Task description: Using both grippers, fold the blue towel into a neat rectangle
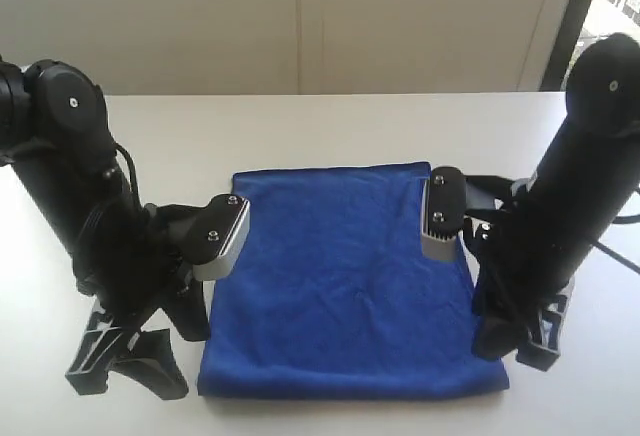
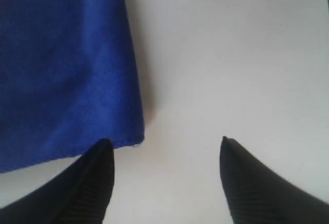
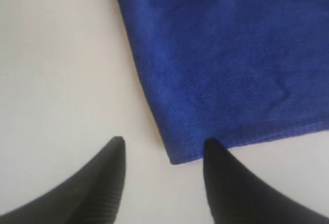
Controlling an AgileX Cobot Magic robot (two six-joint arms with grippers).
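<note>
1. The blue towel [image 1: 345, 276] lies flat on the white table [image 1: 330, 121]. It fills the middle and lower part of the exterior view.
2. The towel looks almost square and has a few soft wrinkles. Its lower edge is close to the bottom of the frame.
3. The left arm [image 1: 80, 186] stands at the left of the frame, just beside the towel's left edge. Its grey camera box [image 1: 222, 236] sits right at that edge.
4. The right arm [image 1: 580, 196] stands at the right of the frame. Its grey camera box [image 1: 441, 214] hangs over the towel's right edge.
5. The left gripper [image 2: 164, 141] is spread wide and holds nothing. In the left wrist view, a towel corner sits in the lower left part of the frame. One of the fingers [image 2: 90, 188] has its tip right at the towel's edge, and the other is over bare table.
6. The right gripper [image 3: 163, 141] is spread apart too, and nothing is pinched in it. In the right wrist view, a towel corner pokes down between its two fingers [image 3: 236, 193], near the lower middle of the frame. One tip covers a bit of the towel's edge (I cannot tell if it touches).
</note>
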